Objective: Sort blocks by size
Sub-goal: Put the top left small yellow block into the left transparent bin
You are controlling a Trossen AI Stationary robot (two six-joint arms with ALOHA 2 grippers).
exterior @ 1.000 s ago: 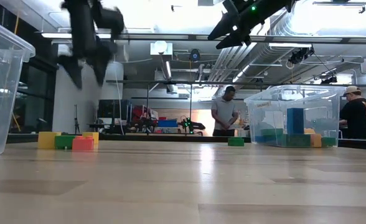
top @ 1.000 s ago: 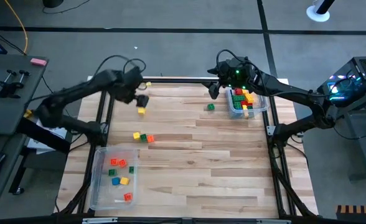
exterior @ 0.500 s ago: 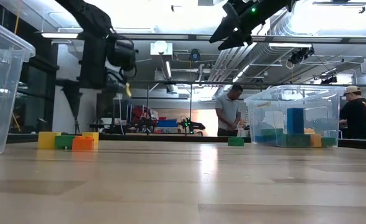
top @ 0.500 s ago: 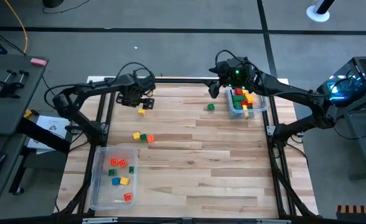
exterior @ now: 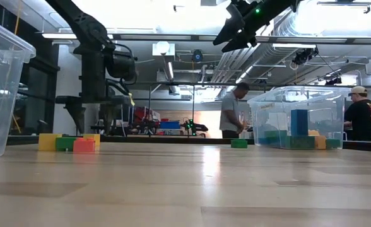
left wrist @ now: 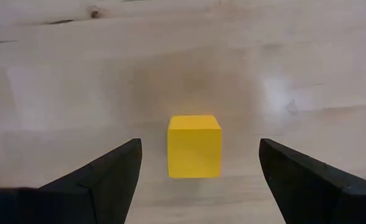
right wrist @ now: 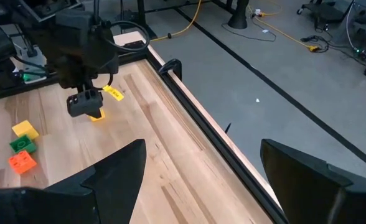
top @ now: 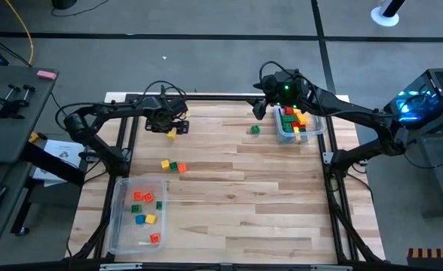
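A small yellow block [left wrist: 194,146] lies on the wooden table near its far left. My left gripper [left wrist: 200,148] hangs open right over it, pointing down, with one finger on either side and clear of it; the high view shows the gripper [top: 167,123] beside the block [top: 172,134]. A yellow, a green [top: 174,166] and an orange-red block lie together nearer the table's middle left. A lone green block [top: 255,129] lies at the far right. My right gripper [top: 260,110] waits open, high above the far edge.
A clear bin [top: 120,226] with several blocks stands at the near left. Another clear bin [top: 285,136] with several blocks stands at the far right. A dark rail [right wrist: 189,112] runs along the table's far edge. People stand in the room behind.
My left gripper has come down over the yellow block, shifting slightly toward the table's right, and has rolled about its own axis. It has stayed open. The blocks have not moved.
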